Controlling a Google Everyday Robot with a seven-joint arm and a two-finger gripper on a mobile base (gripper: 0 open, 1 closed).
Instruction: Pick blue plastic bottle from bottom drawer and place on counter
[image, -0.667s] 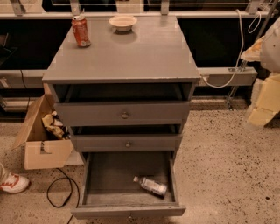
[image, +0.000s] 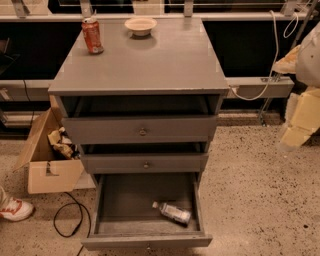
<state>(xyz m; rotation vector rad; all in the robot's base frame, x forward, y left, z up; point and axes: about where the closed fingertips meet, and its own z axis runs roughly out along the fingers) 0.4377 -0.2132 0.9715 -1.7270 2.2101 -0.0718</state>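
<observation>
Camera view: gripper (image: 299, 124), aperture and load untellable, is hovering pre-reach; blue plastic bottle (image: 172, 212) is lying down-left of it in bottom drawer (image: 145, 242); next needs descending.

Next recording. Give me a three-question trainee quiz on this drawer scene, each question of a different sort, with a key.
1. True or false: the blue plastic bottle stands upright in the bottom drawer.
2. What shares the counter with the red soda can? A) a mug B) a small bowl C) a plate
3. Where is the gripper relative to the cabinet?

Key
1. False: it lies on its side, near the drawer's front right corner.
2. B
3. At the right edge of the view, off to the cabinet's right side, well apart from the bottle.
</observation>
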